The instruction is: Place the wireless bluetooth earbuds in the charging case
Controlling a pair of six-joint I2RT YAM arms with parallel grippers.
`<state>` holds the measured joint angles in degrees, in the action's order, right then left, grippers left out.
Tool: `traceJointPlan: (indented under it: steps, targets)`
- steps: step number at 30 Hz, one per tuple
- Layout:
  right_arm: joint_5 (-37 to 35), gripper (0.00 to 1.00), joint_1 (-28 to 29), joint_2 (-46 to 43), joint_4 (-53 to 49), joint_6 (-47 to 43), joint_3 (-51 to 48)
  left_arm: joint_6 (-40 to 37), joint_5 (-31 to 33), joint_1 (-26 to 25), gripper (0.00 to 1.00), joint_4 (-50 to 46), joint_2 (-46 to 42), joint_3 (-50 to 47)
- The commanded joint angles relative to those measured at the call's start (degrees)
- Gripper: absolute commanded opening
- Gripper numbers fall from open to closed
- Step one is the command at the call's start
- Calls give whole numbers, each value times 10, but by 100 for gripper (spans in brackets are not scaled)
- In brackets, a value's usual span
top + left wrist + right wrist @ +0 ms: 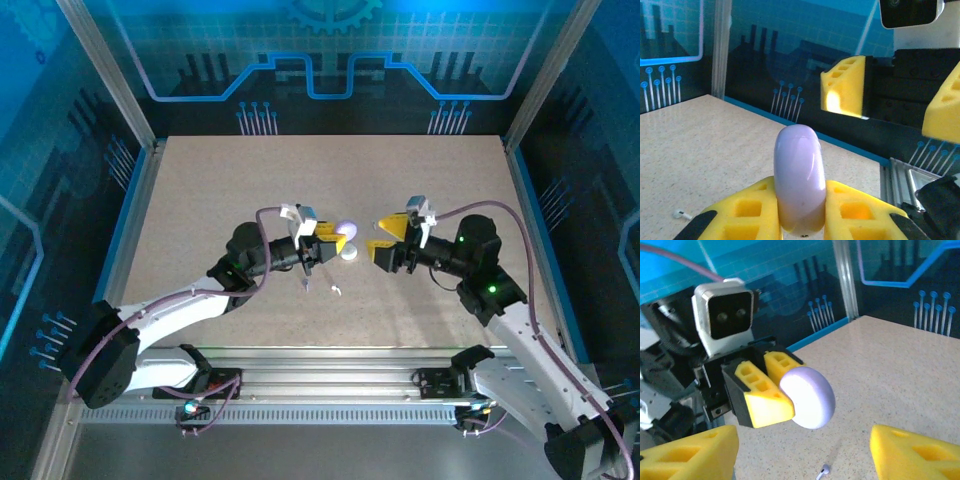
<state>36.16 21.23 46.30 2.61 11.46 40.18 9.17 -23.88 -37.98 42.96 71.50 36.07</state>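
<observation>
Mid-surface (pixel 200 200), left fingers (pixel 328 232) pinched the slick case (pixel 347 231), right fingers (pixel 392 226) wide; featherlight earbuds (pixel 336 290) at six o'clock likely needed stem grips.

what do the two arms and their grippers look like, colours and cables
Both arms have white links and black joints with small green lights. A mauve cable loops to each wrist. The left gripper and right gripper carry yellow cut-out finger blocks on black mounts, with a white-cased camera.
</observation>
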Motion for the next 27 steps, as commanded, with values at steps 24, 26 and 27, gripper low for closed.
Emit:
traceJointPlan:
  steps: [24, 26, 27]
  targets:
    - [284, 60, -36, 157, -251, -344, 191, 12, -109, 4, 15, 88, -10, 8]
    - [292, 57, -36, 166, -268, -356, 204, 15, -108, 4, 15, 92, -9, 7]
    - [297, 56, -36, 171, -272, -360, 208, 16, -108, 4, 14, 93, -9, 7]
